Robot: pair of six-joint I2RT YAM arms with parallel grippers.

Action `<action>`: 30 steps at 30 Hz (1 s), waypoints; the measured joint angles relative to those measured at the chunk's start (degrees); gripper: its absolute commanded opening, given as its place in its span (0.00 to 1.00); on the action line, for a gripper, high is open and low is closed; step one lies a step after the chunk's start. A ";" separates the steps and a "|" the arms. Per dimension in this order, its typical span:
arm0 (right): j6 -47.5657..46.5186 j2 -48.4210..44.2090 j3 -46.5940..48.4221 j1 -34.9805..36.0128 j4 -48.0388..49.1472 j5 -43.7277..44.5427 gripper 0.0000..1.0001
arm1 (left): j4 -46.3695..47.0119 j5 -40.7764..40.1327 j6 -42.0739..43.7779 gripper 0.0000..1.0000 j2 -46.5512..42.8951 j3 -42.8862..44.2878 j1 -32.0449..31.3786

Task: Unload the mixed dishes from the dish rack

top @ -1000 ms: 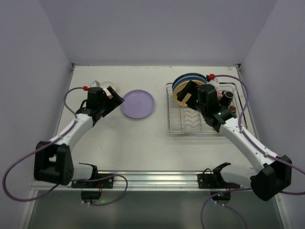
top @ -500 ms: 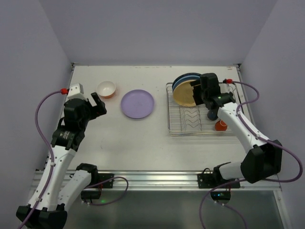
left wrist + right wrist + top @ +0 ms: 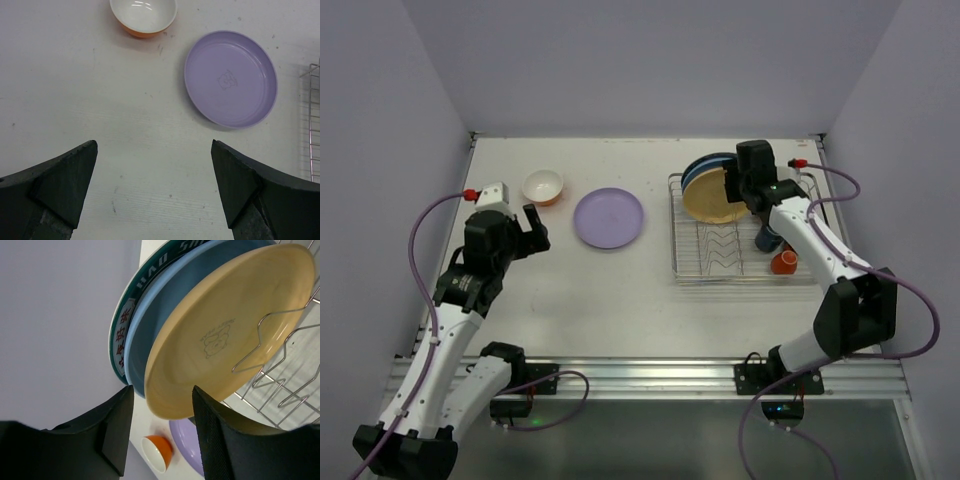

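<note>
The dish rack stands on the right of the table. A yellow plate, a blue plate and a dark-rimmed white plate stand on edge at its far end. A blue mug and an orange mug sit in its right side. My right gripper is open, its jaws either side of the yellow plate's rim. The lilac plate and orange bowl lie on the table. My left gripper is open and empty, hovering near them.
In the left wrist view the bowl and lilac plate lie ahead of the open jaws, with the rack's edge at far right. Grey walls close in the table on three sides.
My left gripper has risen, still open, and shifted to the left. My right gripper has moved from mid-rack to the standing plates at the far end.
</note>
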 measured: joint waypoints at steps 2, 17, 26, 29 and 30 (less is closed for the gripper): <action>0.37 1.11 0.13 -0.55 0.15 -0.22 0.51 | 0.02 0.31 0.17 1.00 0.07 0.00 -0.09; 3.78 4.50 1.40 -1.60 1.25 -2.01 0.39 | 0.07 1.14 0.33 1.00 1.42 0.00 -0.33; 6.86 6.21 2.49 -1.81 0.31 -2.54 0.37 | 0.07 1.20 0.33 1.00 1.44 0.00 -0.33; 7.56 6.93 3.19 -1.97 0.33 -2.56 0.30 | 0.07 1.25 0.33 1.00 1.46 -0.02 -0.33; 7.80 7.10 3.41 -1.97 0.46 -2.56 0.26 | 0.07 1.25 0.33 1.00 1.46 -0.02 -0.33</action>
